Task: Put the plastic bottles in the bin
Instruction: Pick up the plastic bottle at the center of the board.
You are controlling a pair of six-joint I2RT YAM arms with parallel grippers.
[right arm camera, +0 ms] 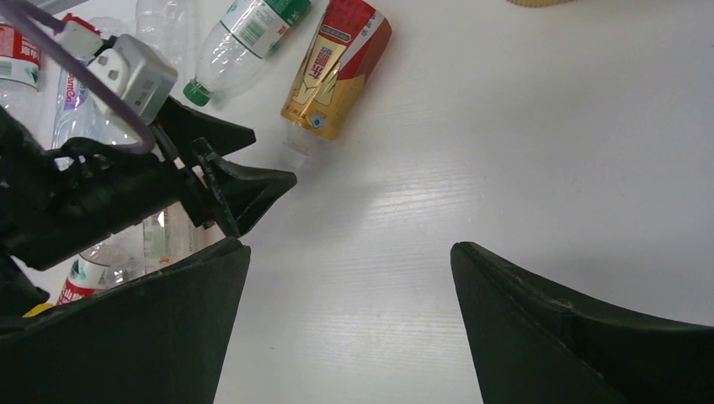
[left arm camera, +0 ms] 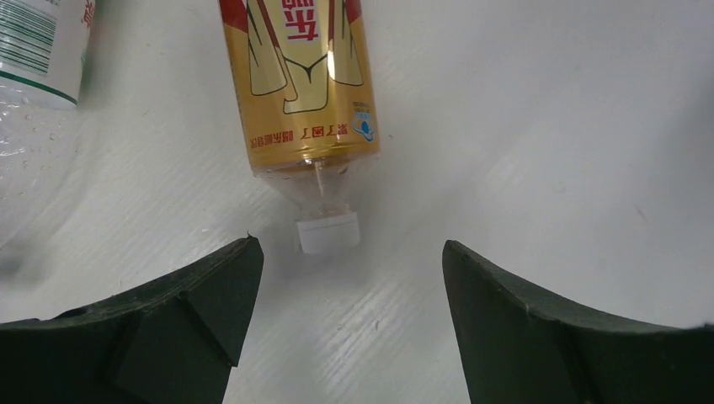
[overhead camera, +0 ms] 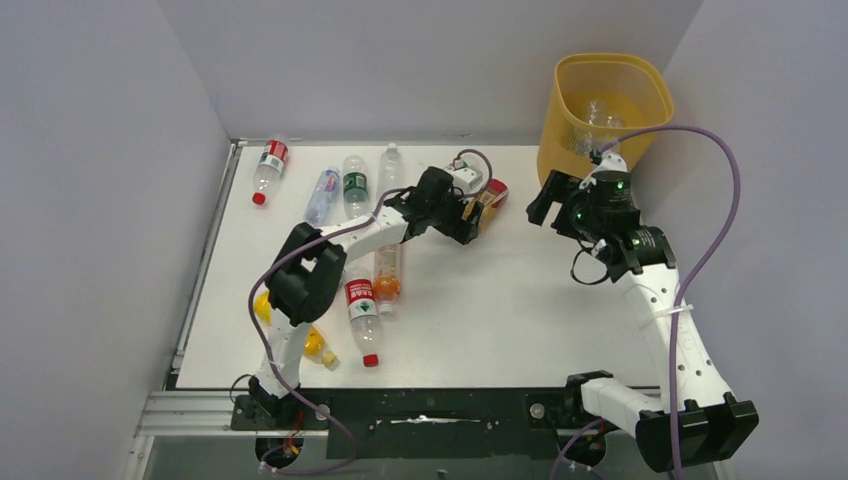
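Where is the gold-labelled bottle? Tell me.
In the top view, the gold bottle lies just beyond the left gripper, left of the bin.

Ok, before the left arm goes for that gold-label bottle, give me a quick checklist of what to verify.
1. Left gripper open and empty: ok, jaws wide apart.
2. Gold-label bottle lying flat, white cap toward that gripper and roughly centred on the gap: ok.
3. Bottle inside the jaws: not ok, it lies just ahead of them.
4. Gap to the green-label bottle beside it: ok, they lie apart.
5. Right gripper open and empty: ok.
6. Bin upright with room inside: ok, only a few clear bottles at its bottom.
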